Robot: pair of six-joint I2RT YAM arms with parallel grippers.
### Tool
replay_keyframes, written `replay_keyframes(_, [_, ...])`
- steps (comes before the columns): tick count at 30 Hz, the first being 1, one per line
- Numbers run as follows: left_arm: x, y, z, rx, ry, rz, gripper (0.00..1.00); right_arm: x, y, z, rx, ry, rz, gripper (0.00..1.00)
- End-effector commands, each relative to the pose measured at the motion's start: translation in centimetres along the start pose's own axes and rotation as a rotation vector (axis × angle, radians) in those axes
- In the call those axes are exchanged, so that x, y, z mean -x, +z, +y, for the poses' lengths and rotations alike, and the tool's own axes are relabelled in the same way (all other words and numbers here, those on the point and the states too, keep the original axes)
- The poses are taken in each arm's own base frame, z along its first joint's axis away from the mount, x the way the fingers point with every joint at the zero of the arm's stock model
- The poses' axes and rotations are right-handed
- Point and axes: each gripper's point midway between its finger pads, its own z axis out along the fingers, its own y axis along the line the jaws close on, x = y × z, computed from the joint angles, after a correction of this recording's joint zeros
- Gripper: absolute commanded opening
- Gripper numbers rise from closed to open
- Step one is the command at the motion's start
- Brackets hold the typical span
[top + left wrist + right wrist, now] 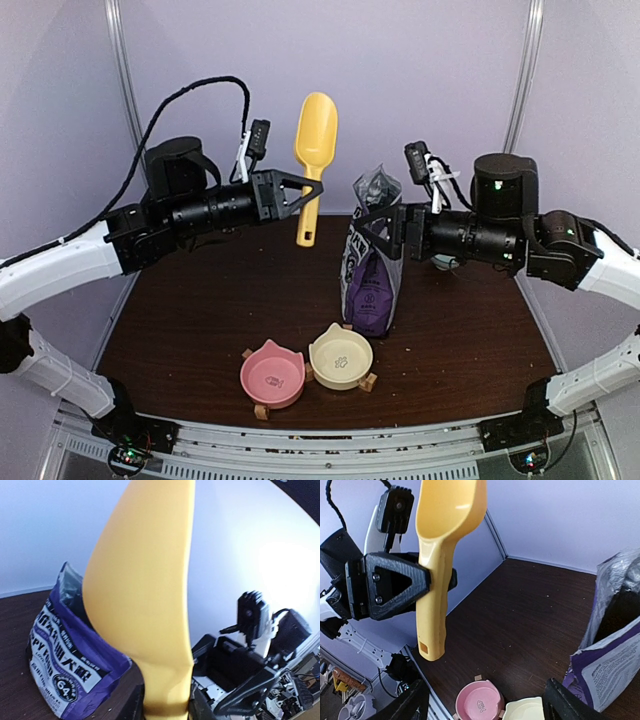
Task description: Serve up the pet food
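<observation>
Left jaws clamp yellow scoop [314, 140]; purple bag [60, 665] reads "PPY FOOD".

A narrow air gap is seen between the yellow plastic scoop [313, 165], clamped upright in the left gripper [300, 195], and the standing purple plastic-film bag [372, 285]. The bag top is crowded by the right gripper [375, 232], jaws spread. The front edge is blocked by the pink cat-eared bowl [272, 375] and the cream cat-eared bowl [340, 357]. The dark brown table [180, 300] is left passable to their left.

One yellow scoop [314, 150], one purple puppy-food bag [372, 285], two cat-eared bowls (pink bowl [272, 376], cream bowl [340, 357]), two grippers: left gripper [304, 195], right gripper [368, 233].
</observation>
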Motion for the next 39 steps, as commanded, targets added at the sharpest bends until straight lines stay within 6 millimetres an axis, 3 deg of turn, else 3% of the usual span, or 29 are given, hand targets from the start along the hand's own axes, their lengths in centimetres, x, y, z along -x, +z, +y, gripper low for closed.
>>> replay_keyframes(1, [4.0, -0.6, -5.7, -0.235, 0.011, -0.134, 0.18, 1.2, 0.0, 4.8, 0.206, -0.03, -0.018, 0.8])
replay_keyframes(6, [3.7, -0.5, -7.3, -0.311, 0.009, -0.131, 0.18, 0.9, 0.6, 7.0, 0.329, -0.011, -0.017, 0.81])
replay_keyframes(14, [3.1, -1.0, -9.1, -0.387, 0.001, -0.122, 0.18, 2.0, 2.1, 7.9, 0.343, -0.008, -0.033, 0.77])
replay_keyframes(22, [3.3, -1.8, -10.3, -0.442, 0.019, -0.131, 0.18, 3.6, 1.7, 10.4, 0.507, 0.003, -0.059, 0.58])
replay_keyframes(27, [3.4, -2.0, -10.5, -0.456, 0.021, -0.142, 0.17, 4.0, 1.5, 10.8, 0.544, 0.02, -0.068, 0.45])
replay_keyframes(39, [3.8, -3.1, -11.8, -0.529, 0.031, -0.163, 0.17, 4.3, 1.3, 11.4, 0.624, 0.066, -0.078, 0.37])
